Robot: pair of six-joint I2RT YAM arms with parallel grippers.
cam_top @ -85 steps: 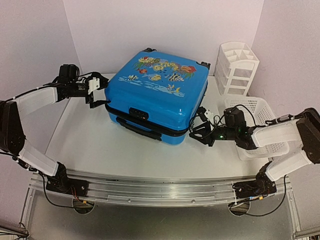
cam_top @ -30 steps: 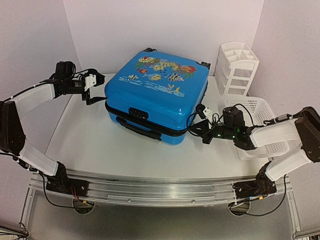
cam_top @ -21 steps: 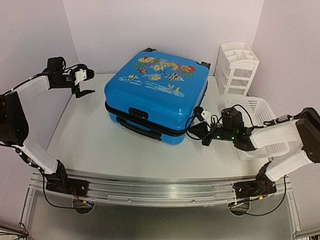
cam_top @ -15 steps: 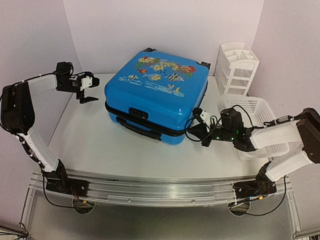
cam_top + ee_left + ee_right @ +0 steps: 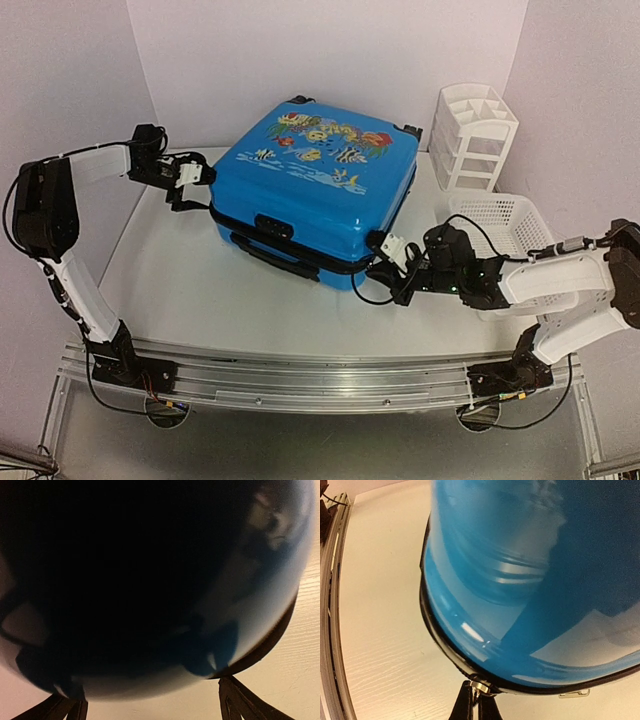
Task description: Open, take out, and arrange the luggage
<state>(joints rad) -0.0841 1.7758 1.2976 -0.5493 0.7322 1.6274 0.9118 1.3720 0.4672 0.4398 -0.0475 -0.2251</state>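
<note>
We see the luggage (image 5: 310, 190) lying flat: a glossy, bright blue hard shell with rounded corners, smooth sides, a fish print on its lid and a black zipper band around the middle. Its left corner sits directly ahead of the left gripper (image 5: 188, 185), whose dark fingers (image 5: 240, 702) stand spread wide, holding nothing. The right gripper (image 5: 475, 697) has its fingers pressed together on a small silver zipper pull (image 5: 476, 686) at the band, with the shell's curved corner right in front of it. Behind that gripper's wrist lies a white perforated basket (image 5: 505, 215), and farther beyond stands a white compartmented organizer (image 5: 475, 135). The table (image 5: 200, 290) is matte off-white with a faint grain, edged nearest the arm bases by an aluminium rail (image 5: 320, 385); plain pale lilac walls (image 5: 300, 50) enclose it.
</note>
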